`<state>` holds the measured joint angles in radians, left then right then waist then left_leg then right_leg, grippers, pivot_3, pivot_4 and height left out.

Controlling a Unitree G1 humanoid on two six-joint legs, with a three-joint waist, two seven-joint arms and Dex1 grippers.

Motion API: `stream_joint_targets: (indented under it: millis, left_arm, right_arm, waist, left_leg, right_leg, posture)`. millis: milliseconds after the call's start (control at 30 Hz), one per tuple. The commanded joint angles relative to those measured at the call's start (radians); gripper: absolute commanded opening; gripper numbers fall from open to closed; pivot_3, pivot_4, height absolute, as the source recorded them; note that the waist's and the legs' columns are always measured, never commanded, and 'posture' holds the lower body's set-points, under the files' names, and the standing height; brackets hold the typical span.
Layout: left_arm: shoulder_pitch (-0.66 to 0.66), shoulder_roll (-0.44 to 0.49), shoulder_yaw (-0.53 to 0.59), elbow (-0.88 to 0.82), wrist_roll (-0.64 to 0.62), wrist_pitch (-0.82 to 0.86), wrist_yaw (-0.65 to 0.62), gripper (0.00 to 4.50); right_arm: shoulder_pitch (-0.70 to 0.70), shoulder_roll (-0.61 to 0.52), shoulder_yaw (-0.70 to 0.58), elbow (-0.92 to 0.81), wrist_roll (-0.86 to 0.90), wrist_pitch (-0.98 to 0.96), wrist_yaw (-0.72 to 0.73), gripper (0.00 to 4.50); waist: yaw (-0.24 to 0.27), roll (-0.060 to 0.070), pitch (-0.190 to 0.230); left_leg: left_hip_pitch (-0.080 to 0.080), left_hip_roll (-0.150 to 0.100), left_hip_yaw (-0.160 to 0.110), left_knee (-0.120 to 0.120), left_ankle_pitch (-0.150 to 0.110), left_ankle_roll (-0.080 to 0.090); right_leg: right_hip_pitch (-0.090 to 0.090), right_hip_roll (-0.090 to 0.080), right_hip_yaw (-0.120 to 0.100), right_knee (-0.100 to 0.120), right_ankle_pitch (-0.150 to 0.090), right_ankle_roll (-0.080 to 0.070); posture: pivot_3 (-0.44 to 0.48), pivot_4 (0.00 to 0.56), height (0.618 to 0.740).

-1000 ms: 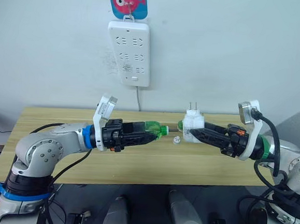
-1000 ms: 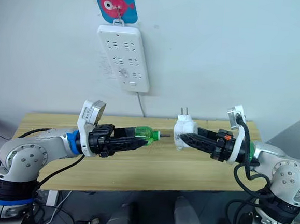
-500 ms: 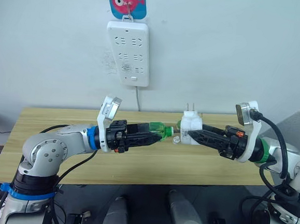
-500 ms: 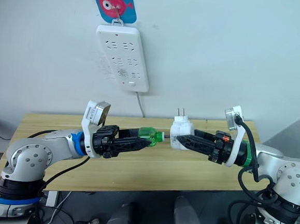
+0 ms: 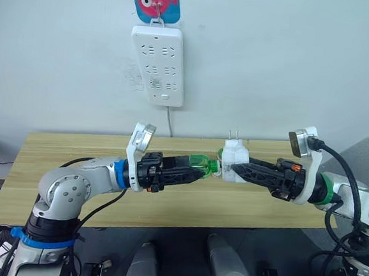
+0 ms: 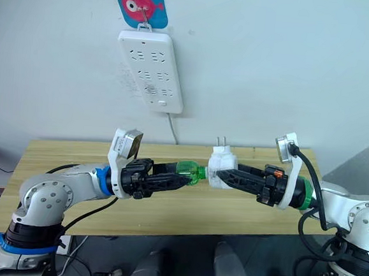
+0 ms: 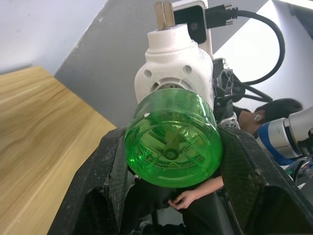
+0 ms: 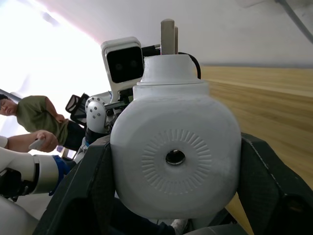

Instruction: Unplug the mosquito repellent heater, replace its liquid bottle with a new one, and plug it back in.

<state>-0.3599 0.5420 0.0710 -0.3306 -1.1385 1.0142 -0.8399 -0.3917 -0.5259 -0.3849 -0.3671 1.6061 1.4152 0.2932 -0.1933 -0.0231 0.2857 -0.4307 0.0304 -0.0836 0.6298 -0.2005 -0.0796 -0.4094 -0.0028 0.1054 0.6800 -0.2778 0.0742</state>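
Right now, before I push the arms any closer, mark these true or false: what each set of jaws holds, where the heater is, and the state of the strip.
1. The left gripper holds a green bottle. True.
2. The heater is plugged into the power strip. False: it is in the right gripper, above the table, prongs up.
3. The bottle's neck points toward the heater. True: the two meet end to end between the arms.
4. The right jaws are open and empty. False: they are shut on the heater.
5. The power strip lies on the table. False: it hangs on the wall under a blue fish hook.
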Motion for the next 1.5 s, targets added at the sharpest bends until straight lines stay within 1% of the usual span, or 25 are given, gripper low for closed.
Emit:
stream_joint_targets:
  millis: [33, 100, 333, 500, 633, 700, 767, 800, 900, 1033, 1100, 1200, 1233, 1300, 1333, 1433, 1500]
  left_arm:
    - [-0.004, -0.031, -0.019, -0.024, 0.007, -0.027, 0.008, 2.36]
    - [-0.008, -0.043, -0.020, -0.019, 0.007, -0.029, 0.013, 2.36]
    - [-0.009, -0.036, -0.073, -0.047, 0.046, -0.042, -0.037, 2.36]
    - [-0.020, -0.061, -0.139, -0.063, 0.115, -0.099, -0.075, 2.36]
    - [-0.028, -0.087, -0.161, -0.038, 0.186, -0.158, -0.082, 2.36]
    - [-0.030, -0.098, -0.157, -0.016, 0.220, -0.186, -0.079, 2.36]
    - [-0.032, -0.111, -0.150, 0.005, 0.242, -0.208, -0.071, 2.36]
    - [-0.037, -0.121, -0.143, 0.018, 0.246, -0.214, -0.061, 2.36]
    - [-0.053, -0.151, -0.123, 0.050, 0.249, -0.227, -0.034, 2.36]
    - [-0.081, -0.189, -0.090, 0.083, 0.236, -0.230, 0.017, 2.36]
    - [-0.096, -0.207, -0.075, 0.096, 0.229, -0.227, 0.038, 2.36]
    - [-0.119, -0.219, -0.055, 0.108, 0.214, -0.213, 0.057, 2.36]
    - [-0.126, -0.215, -0.051, 0.108, 0.207, -0.204, 0.052, 2.36]
    - [-0.136, -0.198, -0.043, 0.105, 0.187, -0.179, 0.034, 2.36]
    - [-0.138, -0.190, -0.039, 0.102, 0.176, -0.164, 0.027, 2.36]
    - [-0.131, -0.117, -0.042, 0.069, 0.121, -0.089, -0.043, 2.36]
    - [-0.120, -0.061, -0.051, 0.047, 0.095, -0.048, -0.096, 2.36]
  right_arm:
    - [0.024, -0.060, 0.050, -0.029, 0.135, -0.089, -0.033, 2.96]
    - [0.035, -0.092, 0.079, -0.036, 0.170, -0.130, -0.050, 2.96]
    - [0.050, -0.154, 0.160, -0.045, 0.238, -0.243, -0.087, 2.96]
    - [0.047, -0.196, 0.230, -0.071, 0.259, -0.266, -0.089, 2.96]
    - [0.042, -0.241, 0.262, -0.064, 0.287, -0.267, -0.068, 2.96]
    - [0.045, -0.271, 0.265, -0.069, 0.276, -0.259, -0.042, 3.70]
    - [0.050, -0.290, 0.268, -0.071, 0.274, -0.265, -0.035, 4.29]
    - [0.054, -0.299, 0.268, -0.072, 0.272, -0.271, -0.032, 4.50]
    - [0.063, -0.319, 0.266, -0.080, 0.253, -0.286, -0.023, 4.50]
    - [0.073, -0.348, 0.262, -0.113, 0.198, -0.291, 0.005, 4.50]
    - [0.089, -0.363, 0.261, -0.162, 0.114, -0.294, 0.048, 4.50]
    - [0.152, -0.411, 0.273, -0.289, -0.150, -0.363, 0.196, 4.50]
    - [0.185, -0.432, 0.276, -0.317, -0.249, -0.409, 0.252, 4.33]
    - [0.240, -0.458, 0.259, -0.316, -0.369, -0.478, 0.334, 3.91]
    - [0.261, -0.465, 0.249, -0.307, -0.414, -0.506, 0.364, 3.54]
    - [0.305, -0.486, 0.216, -0.212, -0.623, -0.658, 0.446, 2.45]
    - [0.285, -0.484, 0.204, -0.141, -0.674, -0.693, 0.478, 1.69]
  waist:
    - [0.001, 0.000, 0.000]
    - [0.001, 0.000, 0.000]
    - [0.001, 0.000, 0.000]
    - [0.003, 0.000, 0.000]
    - [0.004, 0.000, 0.000]
    - [0.005, 0.000, 0.000]
    - [0.006, -0.001, 0.000]
    - [0.006, -0.001, 0.000]
    - [0.006, -0.001, 0.000]
    - [0.006, 0.000, 0.000]
    - [0.007, -0.001, 0.000]
    - [0.013, -0.001, 0.000]
    - [0.018, -0.001, 0.000]
    - [0.020, -0.001, 0.000]
    - [0.020, -0.001, 0.000]
    - [0.020, -0.001, 0.000]
    - [0.020, -0.001, 0.000]
  left_leg:
    - [0.000, 0.000, 0.000, 0.000, 0.000, 0.000]
    - [0.000, 0.000, 0.000, 0.000, 0.000, 0.000]
    - [0.000, 0.000, 0.001, 0.000, 0.000, 0.000]
    - [0.000, 0.000, 0.001, 0.000, 0.000, 0.000]
    - [0.000, 0.000, 0.002, 0.000, 0.000, 0.000]
    - [-0.001, 0.000, 0.002, 0.000, 0.000, 0.000]
    - [-0.001, 0.000, 0.002, 0.000, 0.000, 0.000]
    - [-0.001, 0.000, 0.002, 0.000, 0.000, 0.000]
    - [-0.001, 0.000, 0.002, 0.000, 0.000, 0.000]
    - [-0.001, 0.000, 0.002, 0.000, 0.000, 0.000]
    - [-0.001, 0.000, 0.002, 0.000, 0.000, 0.000]
    - [-0.001, 0.000, 0.002, 0.000, 0.000, 0.000]
    - [-0.001, 0.000, 0.002, 0.000, 0.000, 0.000]
    - [-0.001, 0.000, 0.002, 0.000, 0.000, 0.000]
    - [-0.001, 0.000, 0.002, 0.000, 0.000, 0.000]
    - [-0.001, 0.000, 0.002, 0.001, 0.000, 0.000]
    - [-0.001, 0.000, 0.003, 0.001, 0.000, 0.000]
  right_leg:
    - [0.000, 0.000, 0.000, 0.000, 0.000, 0.000]
    - [0.000, 0.000, 0.000, 0.000, 0.000, 0.000]
    - [-0.001, 0.000, 0.001, 0.000, 0.000, 0.001]
    - [-0.001, 0.000, 0.001, -0.001, 0.000, 0.001]
    - [-0.001, 0.000, 0.002, -0.001, 0.000, 0.001]
    - [-0.001, 0.000, 0.002, -0.001, 0.000, 0.001]
    - [-0.001, 0.000, 0.002, -0.001, 0.000, 0.001]
    - [-0.001, 0.000, 0.002, -0.001, 0.000, 0.001]
    - [-0.001, 0.000, 0.002, -0.001, 0.000, 0.001]
    - [-0.001, 0.001, 0.002, -0.001, -0.001, 0.001]
    - [-0.001, 0.001, 0.002, -0.002, -0.001, 0.001]
    - [-0.001, 0.000, 0.002, -0.002, -0.001, 0.001]
    - [-0.002, 0.000, 0.002, -0.002, -0.001, 0.002]
    - [-0.002, 0.000, 0.002, -0.002, -0.001, 0.002]
    - [-0.002, 0.000, 0.002, -0.002, -0.001, 0.002]
    - [-0.002, 0.000, 0.002, -0.001, -0.001, 0.002]
    - [-0.002, 0.000, 0.003, -0.001, -0.001, 0.002]
  posture:
    - [-0.265, 0.269, 0.740]
    - [-0.266, 0.269, 0.740]
    - [-0.270, 0.268, 0.740]
    - [-0.271, 0.265, 0.740]
    - [-0.272, 0.263, 0.740]
    - [-0.274, 0.261, 0.740]
    - [-0.276, 0.261, 0.740]
    - [-0.276, 0.261, 0.740]
    - [-0.278, 0.258, 0.740]
    - [-0.280, 0.250, 0.740]
    - [-0.280, 0.248, 0.740]
    - [-0.278, 0.246, 0.740]
    - [-0.278, 0.246, 0.740]
    - [-0.277, 0.245, 0.740]
    - [-0.280, 0.243, 0.740]
    - [-0.280, 0.243, 0.740]
    - [-0.287, 0.246, 0.740]
